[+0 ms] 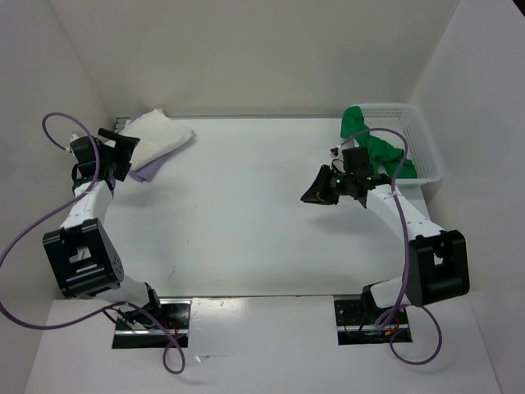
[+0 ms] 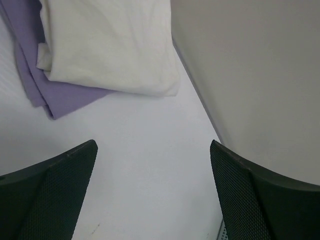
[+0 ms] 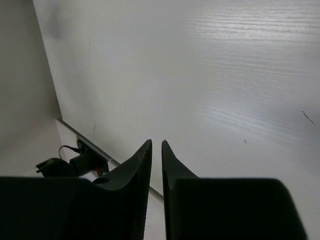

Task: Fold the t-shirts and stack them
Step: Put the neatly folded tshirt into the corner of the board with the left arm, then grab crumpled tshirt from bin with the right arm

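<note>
A folded white t-shirt (image 1: 160, 135) (image 2: 110, 45) lies on top of a folded lavender t-shirt (image 1: 152, 170) (image 2: 30, 75) at the table's far left corner. My left gripper (image 1: 123, 152) (image 2: 152, 150) is just short of this pile, wide open, with only bare table between its fingers. The green t-shirt (image 1: 377, 148) is bunched in the white mesh basket (image 1: 422, 135) at the far right, partly draped over its rim. My right gripper (image 1: 316, 190) (image 3: 156, 142) hovers over the table left of the basket. Its jaws are nearly together and hold nothing.
The enclosure's walls (image 2: 260, 75) rise close beside the shirt pile and along the back. The right arm's cable (image 1: 394, 139) loops over the basket area. Both arm bases sit at the near table edge (image 3: 85, 145).
</note>
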Motion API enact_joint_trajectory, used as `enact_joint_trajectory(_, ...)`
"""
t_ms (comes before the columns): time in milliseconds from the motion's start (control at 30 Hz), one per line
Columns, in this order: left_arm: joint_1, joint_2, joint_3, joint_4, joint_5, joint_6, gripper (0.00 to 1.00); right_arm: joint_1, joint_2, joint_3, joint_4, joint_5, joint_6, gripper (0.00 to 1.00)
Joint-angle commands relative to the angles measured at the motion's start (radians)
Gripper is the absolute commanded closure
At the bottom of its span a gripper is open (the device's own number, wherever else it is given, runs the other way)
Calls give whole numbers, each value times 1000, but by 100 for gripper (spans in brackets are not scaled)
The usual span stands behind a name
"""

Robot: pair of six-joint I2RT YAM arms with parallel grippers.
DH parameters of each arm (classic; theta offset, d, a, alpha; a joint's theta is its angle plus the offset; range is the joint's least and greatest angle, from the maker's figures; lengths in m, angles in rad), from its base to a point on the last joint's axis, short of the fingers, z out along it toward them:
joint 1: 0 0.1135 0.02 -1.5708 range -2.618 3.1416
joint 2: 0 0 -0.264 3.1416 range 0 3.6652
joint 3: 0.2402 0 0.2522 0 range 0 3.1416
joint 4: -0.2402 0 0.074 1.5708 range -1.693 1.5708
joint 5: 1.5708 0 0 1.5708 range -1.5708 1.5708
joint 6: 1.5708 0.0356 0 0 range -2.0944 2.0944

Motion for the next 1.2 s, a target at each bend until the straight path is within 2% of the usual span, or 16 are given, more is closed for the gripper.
enact_joint_trajectory(0, -19, -78, -57, 10, -21, 61, 0, -7, 19, 0, 39, 39, 4, 84)
enact_joint_trajectory(33, -39, -117, -85, -17, -21, 72, 0, -7, 30, 17, 39, 58, 13, 95)
enact_joint_trajectory(67, -53, -136, -97, -26, -21, 102, 0, -7, 30, 43, 39, 74, 13, 99)
enact_joint_trajectory(200, -169, -214, -136, -69, -2, 182, 0, -7, 51, 156, 11, 209, -14, 99)
enact_joint_trajectory(300, -321, -237, -165, -100, 25, 218, 0, -27, 97, 275, -24, 342, -24, 95)
enact_joint_trajectory(333, -408, -238, -165, -100, 57, 234, 0, -41, 114, 304, -41, 371, -24, 92)
enact_joint_trajectory(400, -503, -192, -145, -134, 113, 283, 5, -93, 163, 394, -53, 448, -24, 91)
enact_joint_trajectory(467, -649, -141, -145, -146, 188, 293, 7, -140, 198, 469, -77, 517, -24, 86)
enact_joint_trajectory(567, -812, -130, -188, -70, 246, 281, 26, -255, 234, 537, -77, 613, -10, 82)
enact_joint_trajectory(667, -901, -130, -214, -40, 257, 245, 55, -367, 275, 598, -90, 657, 12, 82)
enact_joint_trajectory(767, -923, -130, -214, -40, 272, 259, 66, -440, 359, 651, -134, 668, 38, 83)
enact_joint_trajectory(867, -923, -130, -196, -53, 295, 302, 71, -450, 427, 661, -147, 732, 76, 82)
enact_joint_trajectory(933, -923, -130, -196, -53, 309, 311, 85, -450, 461, 649, -147, 732, 116, 77)
enact_joint_trajectory(967, -923, -130, -196, -63, 309, 311, 89, -450, 461, 649, -147, 732, 133, 72)
enact_joint_trajectory(1000, -923, -130, -205, -63, 309, 311, 89, -450, 476, 635, -147, 720, 148, 67)
enact_joint_trajectory(1167, -923, -141, -205, -63, 341, 333, 47, -450, 496, 615, -116, 688, 239, 56)
